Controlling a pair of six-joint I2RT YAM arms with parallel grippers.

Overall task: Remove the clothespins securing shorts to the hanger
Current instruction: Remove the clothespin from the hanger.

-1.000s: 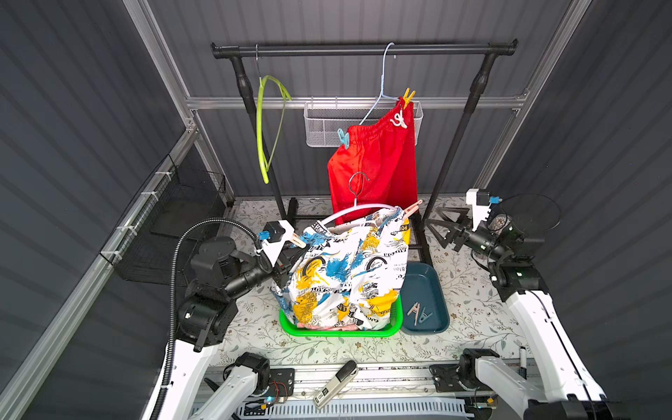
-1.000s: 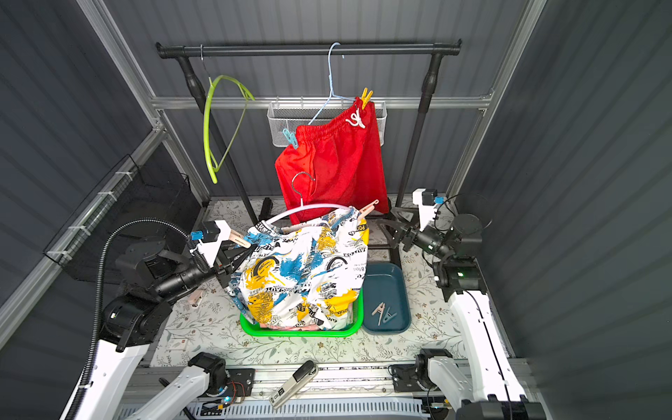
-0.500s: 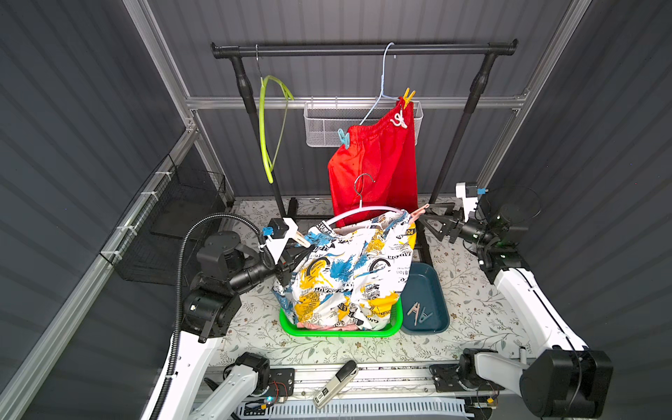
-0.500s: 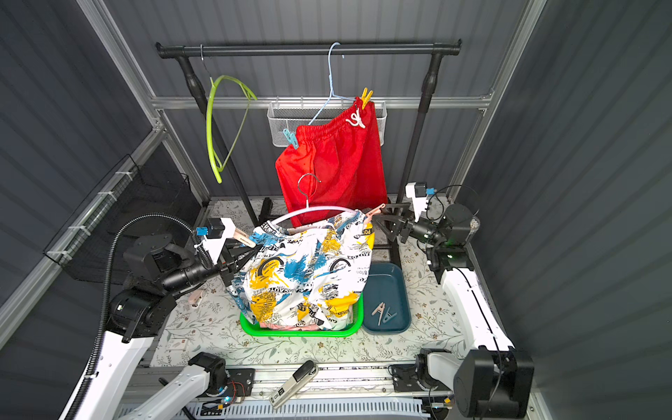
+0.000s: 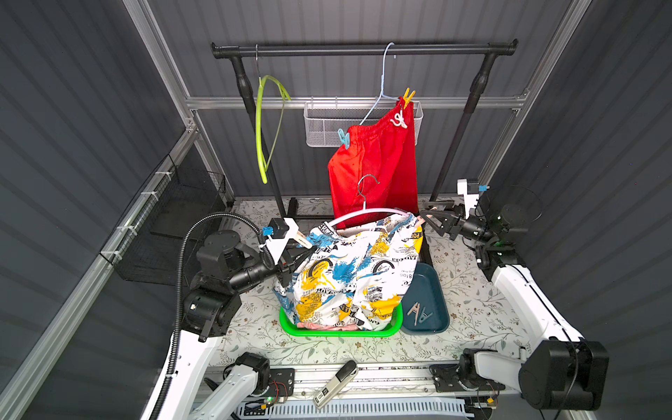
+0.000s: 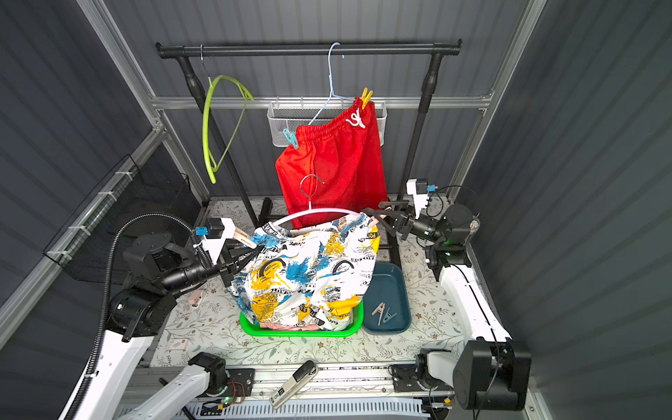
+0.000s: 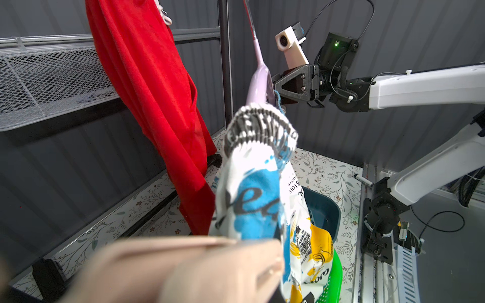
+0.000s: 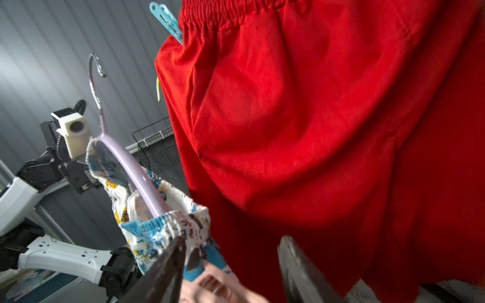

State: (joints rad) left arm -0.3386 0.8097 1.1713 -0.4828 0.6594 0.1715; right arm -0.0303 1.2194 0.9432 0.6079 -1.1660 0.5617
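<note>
The white print shorts (image 5: 356,276) hang from a lilac hanger (image 5: 367,214) over the green basket (image 5: 342,329). My left gripper (image 5: 294,251) is shut on a beige clothespin (image 7: 183,267) at the hanger's left end. At the right end, my right gripper (image 8: 231,272) stands with its jaws apart around a beige-pink clothespin (image 8: 220,286) that pins the waistband; the far finger is clear of it. The red shorts (image 5: 378,163) hang from a blue wire hanger (image 5: 382,83), pinned by a yellow clothespin (image 5: 408,96) and a light blue clothespin (image 5: 343,138).
A teal tray (image 5: 425,291) beside the basket holds two loose clothespins (image 5: 418,312). Pink fabric (image 5: 320,326) lies in the basket. A green hanger (image 5: 263,127) hangs on the black rail (image 5: 363,50). A white mesh basket (image 5: 323,123) is behind, a black wire basket (image 5: 174,232) at left.
My right arm has swung in from the right to the hanger's right end, and its jaws have narrowed around the clothespin there. The left gripper has kept its grip and shifted slightly.
</note>
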